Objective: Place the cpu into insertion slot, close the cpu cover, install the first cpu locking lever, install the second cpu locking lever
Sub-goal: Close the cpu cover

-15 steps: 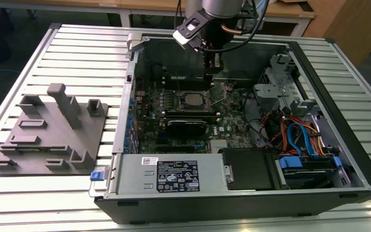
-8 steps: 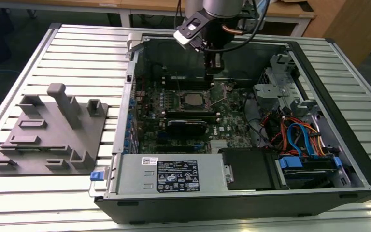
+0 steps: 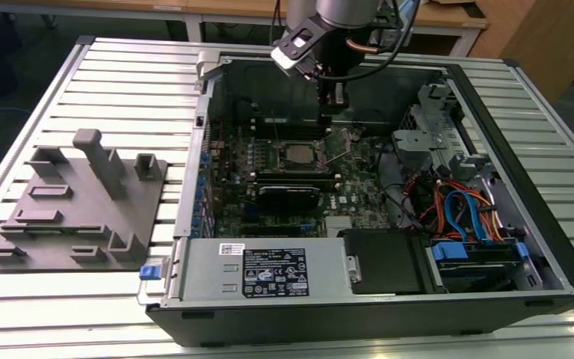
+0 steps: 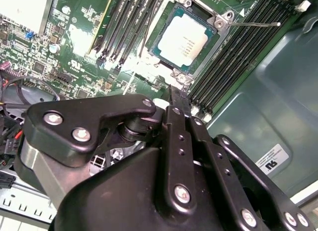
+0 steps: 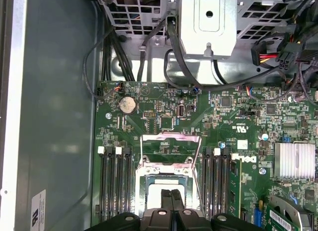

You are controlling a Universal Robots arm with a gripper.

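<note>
The arm (image 3: 345, 11) is a smooth silver-grey tube that ends in a black wrist section. A small box (image 3: 297, 46) with a white face and black edges is fixed to its side. Black cables (image 3: 392, 41) loop out from the wrist, and a thin orange lead (image 3: 365, 46) runs among them. The gripper (image 4: 175, 92) is mostly matte black. It is built from broad, rounded link plates (image 4: 89, 121) hinged on pins, with bright silver screw heads (image 4: 53, 118) at the joints. A straight centre bar (image 4: 180, 156) carries a row of small holes. The fingers (image 5: 167, 201) are slim, flat black blades with squared tips.
</note>
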